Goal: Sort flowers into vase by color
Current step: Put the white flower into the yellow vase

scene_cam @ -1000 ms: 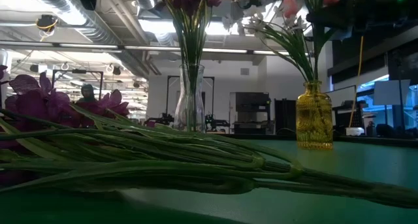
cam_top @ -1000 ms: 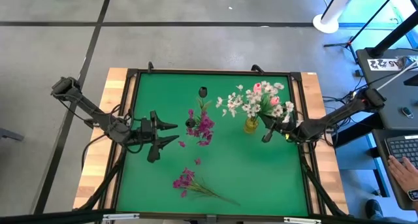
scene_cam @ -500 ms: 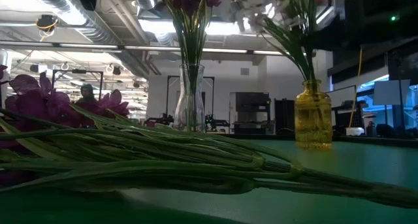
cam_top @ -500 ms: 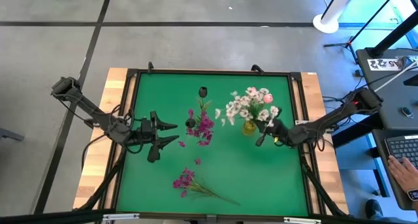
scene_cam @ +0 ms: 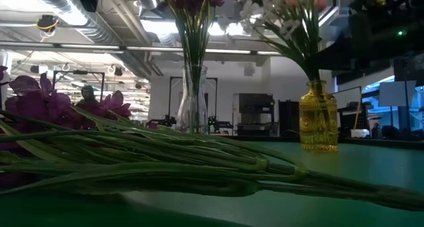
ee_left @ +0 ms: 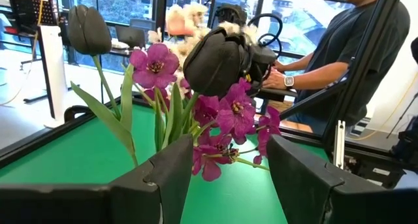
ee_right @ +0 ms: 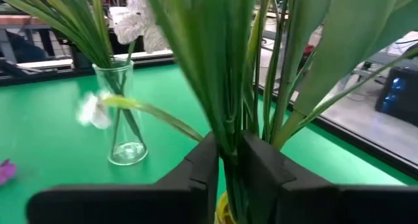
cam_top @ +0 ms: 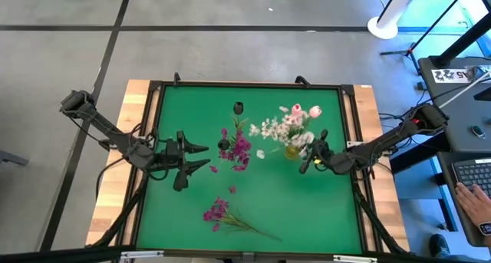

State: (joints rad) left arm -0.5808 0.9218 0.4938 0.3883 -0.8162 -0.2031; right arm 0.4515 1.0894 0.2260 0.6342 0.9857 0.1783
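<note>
Your right wrist view shows what the high view hides: the right gripper pinches green stems narrowly between its fingers, just above the yellow vase. Those white and pink flowers stand upright in that vase (table's right half). Your left gripper waits spread, empty, facing the magenta flowers.
</note>
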